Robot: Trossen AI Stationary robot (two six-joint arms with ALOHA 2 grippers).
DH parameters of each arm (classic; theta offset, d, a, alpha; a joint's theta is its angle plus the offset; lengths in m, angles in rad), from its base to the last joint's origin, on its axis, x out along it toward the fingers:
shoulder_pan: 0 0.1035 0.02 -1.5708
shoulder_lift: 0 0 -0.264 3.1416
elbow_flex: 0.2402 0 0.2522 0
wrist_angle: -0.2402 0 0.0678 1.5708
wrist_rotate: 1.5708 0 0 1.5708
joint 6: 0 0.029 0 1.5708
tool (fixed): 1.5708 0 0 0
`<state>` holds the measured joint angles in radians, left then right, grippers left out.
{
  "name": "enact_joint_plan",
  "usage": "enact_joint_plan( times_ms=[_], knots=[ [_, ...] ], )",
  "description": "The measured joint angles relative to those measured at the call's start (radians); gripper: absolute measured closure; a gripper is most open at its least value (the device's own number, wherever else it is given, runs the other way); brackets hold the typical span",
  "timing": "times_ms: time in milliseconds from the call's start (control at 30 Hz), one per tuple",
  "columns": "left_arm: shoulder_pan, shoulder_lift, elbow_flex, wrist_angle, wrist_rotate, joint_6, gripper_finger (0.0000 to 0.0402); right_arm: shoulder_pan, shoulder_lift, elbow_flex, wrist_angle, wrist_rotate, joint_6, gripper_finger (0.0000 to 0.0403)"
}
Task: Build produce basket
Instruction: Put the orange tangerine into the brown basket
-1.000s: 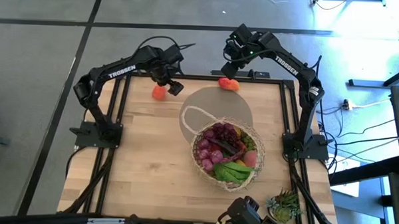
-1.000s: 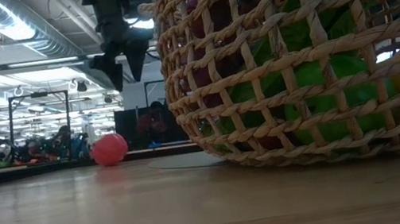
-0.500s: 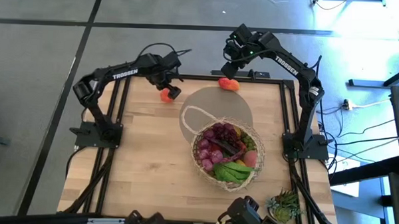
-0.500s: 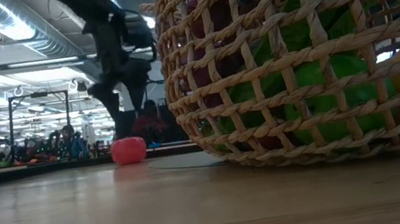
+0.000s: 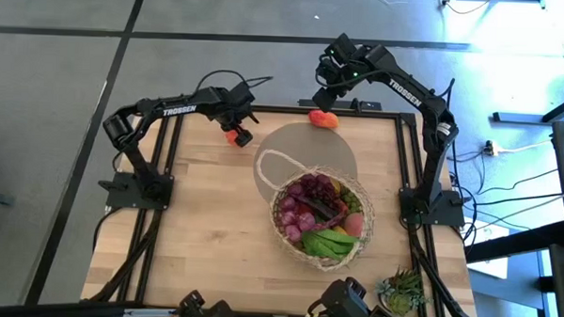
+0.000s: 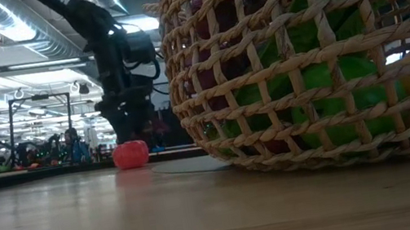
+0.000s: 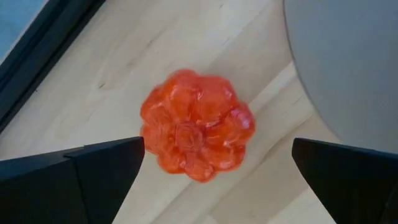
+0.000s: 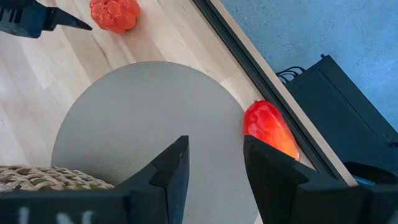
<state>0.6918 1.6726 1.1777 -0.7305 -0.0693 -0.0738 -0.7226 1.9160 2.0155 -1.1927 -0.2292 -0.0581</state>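
A red tomato lies on the wooden table near its far edge, left of a round grey mat. My left gripper hangs open right above it, pointing steeply down without touching it. The wicker basket, full of produce, stands partly on the mat's near side. A red-orange pepper lies at the table's far edge. My right gripper hovers open above the mat, near the pepper, with nothing between its fingers.
The basket's thin loop handle lies over the mat toward the left. A spiky green potted plant stands at the near right corner. Bare wood fills the table's left half. In the low view the basket blocks the right side.
My left gripper has come down from well above the table toward the tomato and now hangs over it. The tomato shifted a little toward the table's right early on, then lay still.
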Motion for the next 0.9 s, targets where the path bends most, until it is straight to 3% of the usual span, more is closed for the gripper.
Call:
enact_joint_plan(
  times_ms=[233,533,900],
  knots=[
    [0.004,0.0,-0.06,0.095,-0.018,0.077,0.0003,0.0,0.0,0.0,0.0,0.0,0.001,0.0256],
    [0.029,0.016,-0.068,0.104,-0.016,0.103,0.0003,0.0,0.0,0.0,0.0,0.0,0.001,0.0256],
    [0.037,0.117,-0.068,0.112,0.072,0.1,0.0003,0.0,0.0,0.0,0.0,0.0,0.002,0.0256]
  ],
)
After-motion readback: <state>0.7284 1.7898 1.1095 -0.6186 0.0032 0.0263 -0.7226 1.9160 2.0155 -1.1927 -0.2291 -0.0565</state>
